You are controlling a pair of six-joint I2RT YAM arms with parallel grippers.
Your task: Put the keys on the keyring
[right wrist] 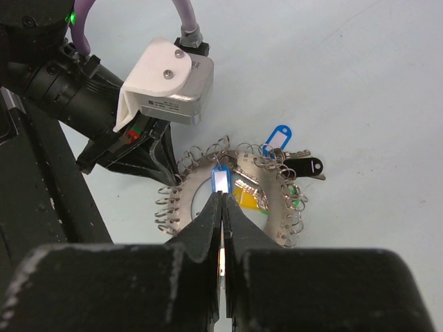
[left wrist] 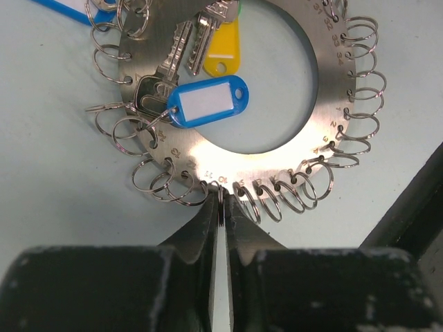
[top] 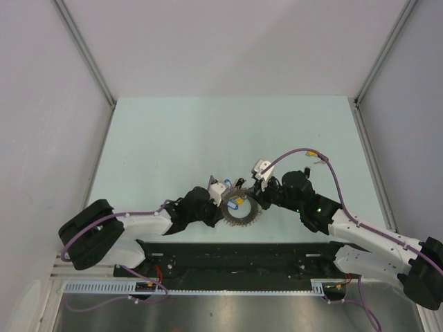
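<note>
- Hold steady the wire loop (left wrist: 220,188) on the flat-lying keyring's (left wrist: 325,104) rim, pinched in the left gripper's (left wrist: 220,202) jaws.
- Right gripper's (right wrist: 221,199) jaws together over the keyring's hole, well above it; grip there unclear.
- Slide keys (left wrist: 176,59), lying across the keyring's band, slowly.

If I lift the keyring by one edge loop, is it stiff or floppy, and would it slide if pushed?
The keyring looks like a flat metal plate, so it is probably stiff but may pivot on the thin loop the left pincer pinches. The keys and blue tag would likely dangle and swing. Pushed, it should slide on the smooth table.
</note>
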